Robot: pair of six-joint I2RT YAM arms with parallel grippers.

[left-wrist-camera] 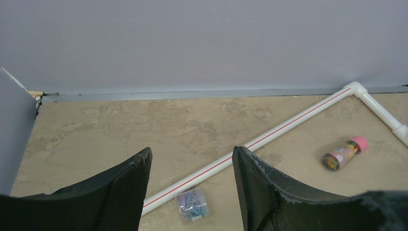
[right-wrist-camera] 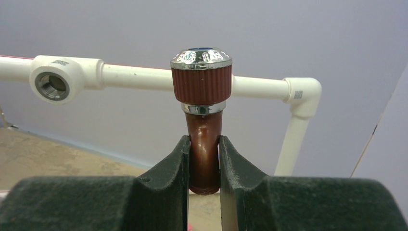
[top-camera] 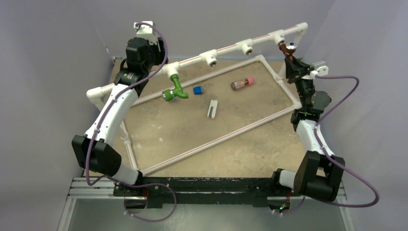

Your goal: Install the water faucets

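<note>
Held up at the far right end of the raised white pipe (top-camera: 228,49): the reddish-brown faucet (right-wrist-camera: 204,127), ribbed knob uppermost, stem clamped tight between the pads of the right gripper (right-wrist-camera: 204,144). Hard to tell from the wrist view whether already mated with the tee hidden behind the knob; probably just in front of it.

Keep the squeeze firm on that smooth, glossy stem, likely to slip under torque. Line up the threaded end square with the socket before pushing. Then turn by wrist roll rather than by dragging sideways against the pipe. Avoid mistaking the open tee (right-wrist-camera: 52,84) off to the left, well apart, for the target.

Further along, sticking out, spout sideways, from the leftmost tee: the green faucet (top-camera: 175,90), seemingly fitted already, so no need to touch.

Left gripper (left-wrist-camera: 191,153) spread wide and empty, looking down over the sandy table (left-wrist-camera: 120,125), a pink-capped bottle (left-wrist-camera: 344,153) and a small packet (left-wrist-camera: 192,206). Free to steady the pipe during the screwing, if needed.
</note>
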